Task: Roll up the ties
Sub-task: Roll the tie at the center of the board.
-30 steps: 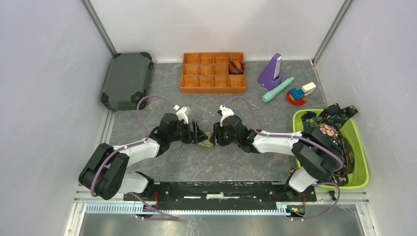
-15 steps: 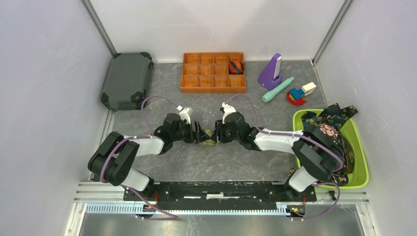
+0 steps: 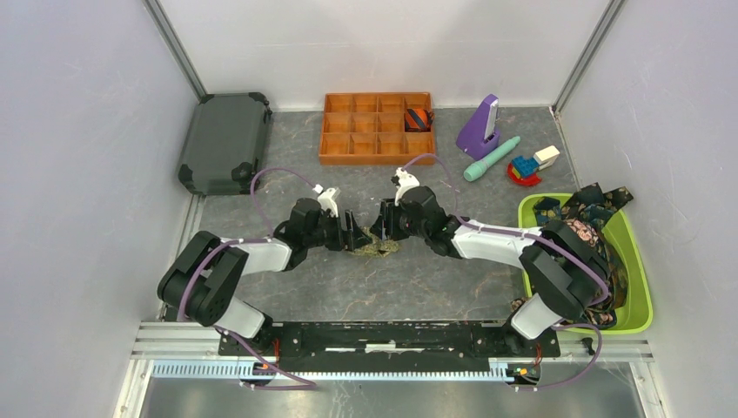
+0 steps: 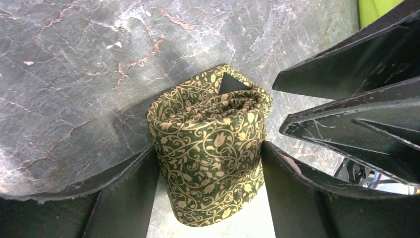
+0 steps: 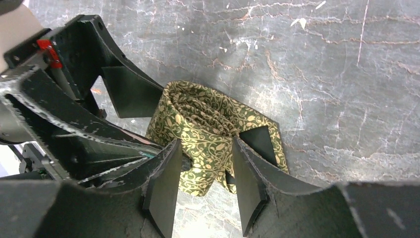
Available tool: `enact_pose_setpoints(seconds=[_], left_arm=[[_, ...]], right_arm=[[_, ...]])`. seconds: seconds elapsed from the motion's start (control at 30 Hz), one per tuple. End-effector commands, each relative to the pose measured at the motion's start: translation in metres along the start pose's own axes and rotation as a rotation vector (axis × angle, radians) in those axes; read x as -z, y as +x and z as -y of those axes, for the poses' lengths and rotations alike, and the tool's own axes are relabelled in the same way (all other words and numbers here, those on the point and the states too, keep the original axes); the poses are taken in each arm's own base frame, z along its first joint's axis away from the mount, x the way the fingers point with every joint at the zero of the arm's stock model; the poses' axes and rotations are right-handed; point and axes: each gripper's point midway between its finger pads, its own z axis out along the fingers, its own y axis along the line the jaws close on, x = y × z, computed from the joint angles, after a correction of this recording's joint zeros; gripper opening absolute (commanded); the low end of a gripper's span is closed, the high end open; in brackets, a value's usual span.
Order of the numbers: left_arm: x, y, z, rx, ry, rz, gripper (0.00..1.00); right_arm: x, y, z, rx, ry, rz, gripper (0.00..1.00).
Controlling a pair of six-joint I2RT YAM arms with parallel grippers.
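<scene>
Seen from above, the olive-green tie (image 3: 376,248) lay as a small roll on the grey surface (image 3: 418,287), midway between the arms. The left tool (image 3: 355,237) and right tool (image 3: 383,228) crowded it from either side. Behind them stood an orange compartment tray (image 3: 377,159) with a rolled striped tie (image 3: 418,118) in its back right cell. A dark case (image 3: 224,141) sat off to the left, and a purple stand (image 3: 479,126), a teal stick (image 3: 491,158) and toy blocks (image 3: 529,165) to the right. More ties (image 3: 583,218) were heaped in a green bin (image 3: 640,287) near the right arm's base.

The left wrist view showed the roll between the left tool's open fingers, not yet gripped. The right tool's black fingers loomed just beside it.

In the right wrist view, the right tool straddled the roll's loose flat end, but I could not tell whether it pinched the cloth. The left tool blocked the roll's far side.
</scene>
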Motion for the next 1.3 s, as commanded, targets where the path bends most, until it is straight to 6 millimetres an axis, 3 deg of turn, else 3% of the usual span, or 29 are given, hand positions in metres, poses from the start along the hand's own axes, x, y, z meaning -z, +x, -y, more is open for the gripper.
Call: enact_pose_setpoints(seconds=[0.0,0.33,0.57,0.9,1.27], left_arm=[[-0.006,-0.018,-0.001,-0.033,-0.009,0.043,0.78],[-0.012,-0.020,-0.009,-0.025,-0.053,0.019,0.70],[-0.010,-0.017,-0.023,-0.051,-0.161,-0.019,0.55],[-0.005,-0.020,-0.020,-0.228,-0.367,-0.072,0.49],[0.009,-0.016,-0.025,-0.438,-0.719,-0.207,0.49]], right_arm=[[-0.006,-0.020,-0.016,0.014,-0.057,0.043,0.48],[-0.021,0.000,-0.003,0.003,-0.045,-0.006,0.46],[-0.023,0.006,0.007,-0.011,-0.044,-0.018,0.45],[0.011,-0.019,0.018,-0.010,-0.020,0.061,0.50],[0.044,-0.020,0.057,-0.007,0.094,0.097,0.53]])
